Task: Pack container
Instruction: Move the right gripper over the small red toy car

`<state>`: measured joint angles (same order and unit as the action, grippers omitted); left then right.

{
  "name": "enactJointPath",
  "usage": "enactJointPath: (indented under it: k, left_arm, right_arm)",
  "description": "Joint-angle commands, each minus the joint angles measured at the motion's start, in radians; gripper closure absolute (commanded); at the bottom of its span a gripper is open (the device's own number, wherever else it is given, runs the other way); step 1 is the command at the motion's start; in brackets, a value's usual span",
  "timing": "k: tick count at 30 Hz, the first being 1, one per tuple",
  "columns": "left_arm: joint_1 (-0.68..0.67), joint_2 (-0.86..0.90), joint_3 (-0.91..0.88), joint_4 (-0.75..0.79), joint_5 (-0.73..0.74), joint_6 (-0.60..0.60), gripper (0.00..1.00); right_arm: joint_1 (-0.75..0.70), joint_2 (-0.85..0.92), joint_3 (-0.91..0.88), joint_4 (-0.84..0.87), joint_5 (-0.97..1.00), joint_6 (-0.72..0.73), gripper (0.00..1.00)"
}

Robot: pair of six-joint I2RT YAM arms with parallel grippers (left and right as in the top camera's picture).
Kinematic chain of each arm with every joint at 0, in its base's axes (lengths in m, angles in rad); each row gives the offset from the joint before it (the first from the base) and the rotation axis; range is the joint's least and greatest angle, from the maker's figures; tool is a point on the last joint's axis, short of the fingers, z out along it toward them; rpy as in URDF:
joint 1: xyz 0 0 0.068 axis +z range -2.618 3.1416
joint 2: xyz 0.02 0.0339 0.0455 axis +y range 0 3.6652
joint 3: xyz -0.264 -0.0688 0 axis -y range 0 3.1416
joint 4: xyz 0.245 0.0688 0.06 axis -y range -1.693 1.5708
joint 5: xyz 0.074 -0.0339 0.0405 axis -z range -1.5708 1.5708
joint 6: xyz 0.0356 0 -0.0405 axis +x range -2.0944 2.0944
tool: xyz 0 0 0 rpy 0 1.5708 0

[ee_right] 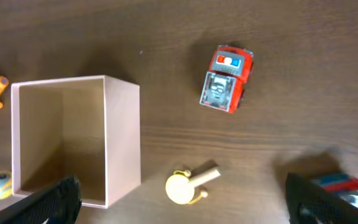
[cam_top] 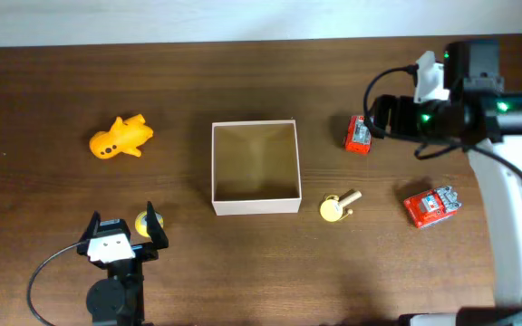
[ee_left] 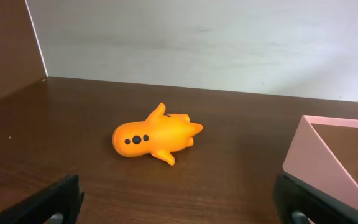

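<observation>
The container (cam_top: 256, 206) is a square box with white walls and a brown inside, at the table's middle, with nothing showing inside it. It also shows in the right wrist view (ee_right: 123, 134) and the left wrist view (ee_left: 321, 155). My left gripper (cam_top: 123, 228) is open and low near the front left, and faces an orange plastic toy (ee_left: 157, 137) (cam_top: 120, 138). A small yellow ball (cam_top: 143, 224) lies by its right finger. My right gripper (cam_top: 376, 116) is open and raised high right of the container, near a red toy car (cam_top: 359, 134) (ee_right: 226, 78).
A yellow rattle drum with a wooden handle (cam_top: 336, 207) (ee_right: 185, 185) lies right of the container's front corner. A second red car (cam_top: 431, 206) (ee_right: 344, 185) lies farther right. A pale wall runs along the table's far edge.
</observation>
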<state>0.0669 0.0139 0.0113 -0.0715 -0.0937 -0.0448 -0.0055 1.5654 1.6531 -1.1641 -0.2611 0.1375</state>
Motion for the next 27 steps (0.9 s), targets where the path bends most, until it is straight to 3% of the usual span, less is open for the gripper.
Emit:
enactJointPath:
  k: [1,9,18,27]
  left_arm:
    - [0.006,-0.008,-0.002,-0.005,0.008,0.016,0.01]
    - [0.006,-0.008,-0.002,-0.005,0.008,0.016,0.01]
    - [0.006,-0.008,-0.002,-0.005,0.008,0.016,0.01]
    - [0.006,-0.008,-0.002,-0.005,0.008,0.016,0.01]
  right_arm:
    - [0.005,0.055,0.019,0.037,-0.023,0.037,0.01]
    - [0.005,0.201,0.019,0.154,0.228,0.063,0.01]
    - [0.006,0.332,0.019,0.208,0.262,0.063,0.01]
    - [0.011,0.394,0.019,0.301,0.265,0.269,0.01]
